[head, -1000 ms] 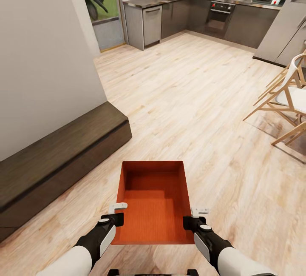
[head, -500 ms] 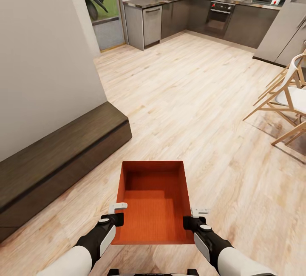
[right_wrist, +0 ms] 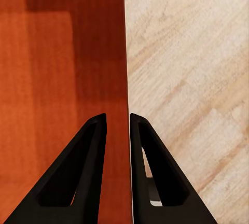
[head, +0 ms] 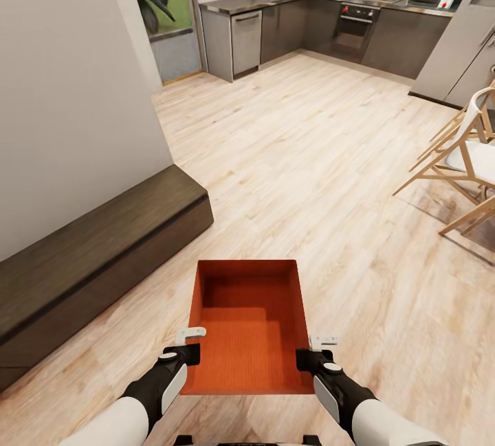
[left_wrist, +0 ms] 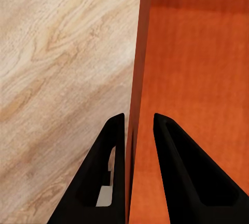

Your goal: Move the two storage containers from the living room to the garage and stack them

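Observation:
One orange-red storage container (head: 247,329), lidless and ribbed inside, hangs above the light wood-plank floor at the bottom centre of the head view. My left gripper (head: 191,346) is shut on its left wall; the left wrist view shows that wall (left_wrist: 136,99) pinched between the two black fingers (left_wrist: 104,177). My right gripper (head: 311,351) is shut on the right wall, and in the right wrist view the wall's edge (right_wrist: 126,79) runs between the fingers (right_wrist: 83,177). The garage is out of view.
A long dark wood bench (head: 89,253) lies along the beige wall at left. Light wooden chairs (head: 460,157) stand at the right edge. Dark kitchen cabinets (head: 323,27) with an oven line the far wall. A glass door (head: 161,13) is at upper left.

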